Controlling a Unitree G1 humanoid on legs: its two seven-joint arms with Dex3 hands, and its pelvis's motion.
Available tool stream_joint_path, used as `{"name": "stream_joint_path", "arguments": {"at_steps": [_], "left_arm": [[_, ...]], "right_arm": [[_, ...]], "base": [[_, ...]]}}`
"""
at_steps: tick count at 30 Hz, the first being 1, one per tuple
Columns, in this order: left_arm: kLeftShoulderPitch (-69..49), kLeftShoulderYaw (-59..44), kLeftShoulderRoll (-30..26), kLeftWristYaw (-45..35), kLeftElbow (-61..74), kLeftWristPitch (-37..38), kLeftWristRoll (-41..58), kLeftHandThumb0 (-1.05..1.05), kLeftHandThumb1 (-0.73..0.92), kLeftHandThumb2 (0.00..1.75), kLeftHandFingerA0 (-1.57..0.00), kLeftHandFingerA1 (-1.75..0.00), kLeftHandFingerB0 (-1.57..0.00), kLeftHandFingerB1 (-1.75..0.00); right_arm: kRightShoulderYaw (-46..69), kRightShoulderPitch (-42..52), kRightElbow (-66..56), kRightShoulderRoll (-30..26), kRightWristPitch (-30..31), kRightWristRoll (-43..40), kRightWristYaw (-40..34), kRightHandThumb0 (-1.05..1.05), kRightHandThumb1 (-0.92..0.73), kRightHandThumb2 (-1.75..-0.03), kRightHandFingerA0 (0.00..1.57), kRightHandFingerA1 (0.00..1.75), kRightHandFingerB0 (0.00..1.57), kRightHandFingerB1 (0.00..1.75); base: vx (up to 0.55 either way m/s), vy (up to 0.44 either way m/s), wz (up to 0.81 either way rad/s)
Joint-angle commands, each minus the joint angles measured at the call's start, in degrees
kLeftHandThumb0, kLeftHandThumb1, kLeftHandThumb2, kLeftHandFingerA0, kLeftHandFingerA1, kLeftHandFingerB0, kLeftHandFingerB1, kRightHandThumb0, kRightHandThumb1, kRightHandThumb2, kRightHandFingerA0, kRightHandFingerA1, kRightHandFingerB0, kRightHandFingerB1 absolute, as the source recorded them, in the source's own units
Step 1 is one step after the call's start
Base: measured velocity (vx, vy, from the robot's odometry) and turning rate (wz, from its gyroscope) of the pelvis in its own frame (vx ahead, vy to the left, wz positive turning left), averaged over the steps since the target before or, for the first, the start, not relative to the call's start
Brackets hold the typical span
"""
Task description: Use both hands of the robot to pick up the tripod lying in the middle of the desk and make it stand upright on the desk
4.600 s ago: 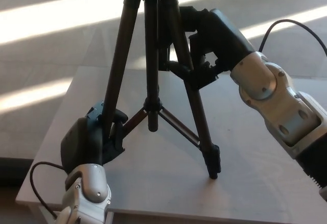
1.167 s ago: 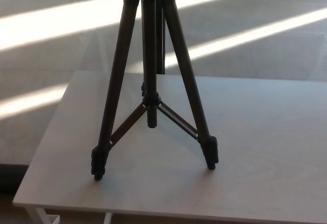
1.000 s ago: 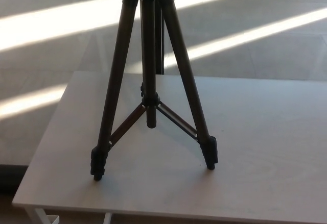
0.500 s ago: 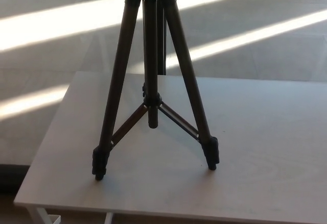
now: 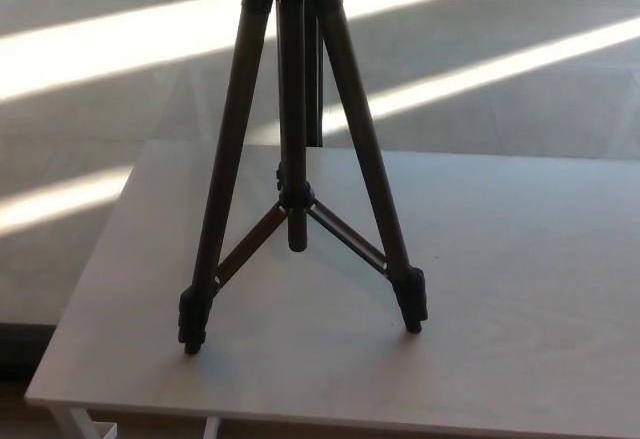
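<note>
Well, you have neither of the robot's hands in the head view, left or right, so whether their fingers are apart or closed cannot be read from this frame; no forearm or cable shows either.

What you do see is the tripod [image 5: 291, 149], dark brown to black, standing upright on the desk [image 5: 520, 259] on its own legs with nothing touching it. Its near-left leg runs down to a black foot [image 5: 192, 331] planted close to the desk's front-left corner. Its near-right leg slants the other way and ends in a black foot [image 5: 411, 311] set further toward the middle of the desk. The third leg goes away from you behind the centre column [image 5: 293, 119], and where it meets the desk near the far edge is hidden (only a thin dark strip of it shows beside the column). The column hangs straight down between the legs and stops above the desk surface without touching it. Two thin braces [image 5: 340, 231] spread from a collar on the column out to the two near legs. The tripod's top is cut off by the upper edge of the picture.

The desk is pale, light-grained wood with white legs at the front left. Beyond it, the floor [image 5: 120, 49] carries bright diagonal bands of sunlight.
</note>
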State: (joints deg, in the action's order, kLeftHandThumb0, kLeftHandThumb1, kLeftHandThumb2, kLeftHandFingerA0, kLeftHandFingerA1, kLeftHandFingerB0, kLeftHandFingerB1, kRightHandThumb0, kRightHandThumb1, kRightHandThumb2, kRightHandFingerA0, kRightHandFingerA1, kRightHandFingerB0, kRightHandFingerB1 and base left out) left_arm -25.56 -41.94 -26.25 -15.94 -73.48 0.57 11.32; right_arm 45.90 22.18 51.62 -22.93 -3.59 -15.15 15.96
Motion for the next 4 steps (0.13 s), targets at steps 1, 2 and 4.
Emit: {"name": "stream_joint_path", "arguments": {"at_steps": [1,2,4], "left_arm": [[0.17,1.06,-1.25,-0.15,-0.35,1.52,1.84,-0.66,0.66,0.6,-0.63,-0.72,-0.4,-0.5],[0.37,1.39,-1.41,-0.2,-0.56,1.5,1.74,-0.65,0.67,0.6,-0.64,-0.7,-0.41,-0.48],[0.66,1.79,-1.59,-0.2,-0.71,1.38,1.66,-0.61,0.52,0.96,-0.66,-0.77,-0.31,-0.56]], "right_arm": [[-0.79,0.36,-0.13,-1.18,-1.52,-1.75,-0.56,-0.76,-0.51,-0.9,0.0,0.5,0.1,0.48],[-0.89,0.37,0.01,-1.11,-1.78,-1.96,-0.28,-0.76,-0.51,-0.9,0.02,0.48,0.08,0.45],[-0.82,0.26,0.04,-1.02,-1.42,-2.5,0.1,-0.75,-0.51,-0.89,0.02,0.46,0.09,0.45]], "base": [[0.0,0.0,0.0],[0.0,0.0,0.0],[0.0,0.0,0.0]]}}
